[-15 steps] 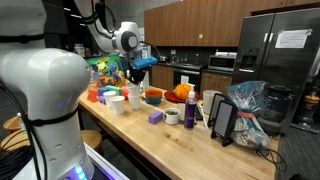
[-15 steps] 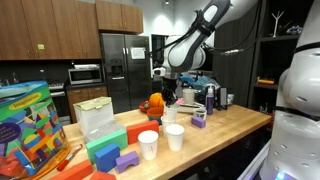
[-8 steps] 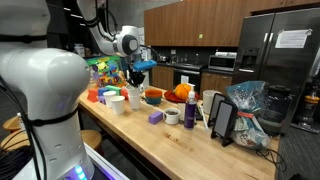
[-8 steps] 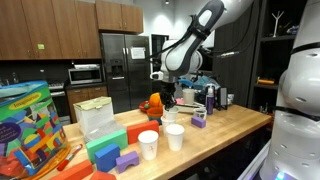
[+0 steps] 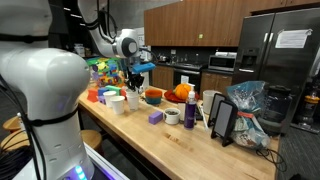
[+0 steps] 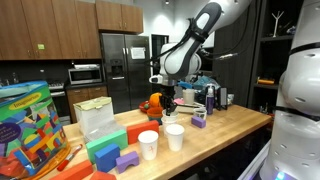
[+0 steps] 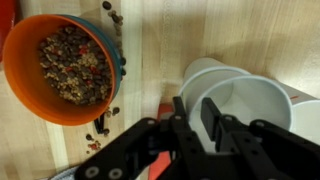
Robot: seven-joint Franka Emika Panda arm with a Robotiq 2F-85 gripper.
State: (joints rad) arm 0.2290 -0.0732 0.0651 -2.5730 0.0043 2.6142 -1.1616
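Pincer (image 7: 195,106) hangs tips-down over the cup (image 7: 250,105) just beside the bowl (image 7: 70,65), fingers nearly together, nothing gripped. Loose bits on counter (image 7: 180,35) around bowl, probably spilled from it.

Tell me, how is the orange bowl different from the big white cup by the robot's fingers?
The orange bowl holds small brown and red bits; the big white cup looks empty. The orange bowl sits clear of the gripper; the big white cup is right at its fingertips. Both are round, upright and open-topped on the wooden counter.
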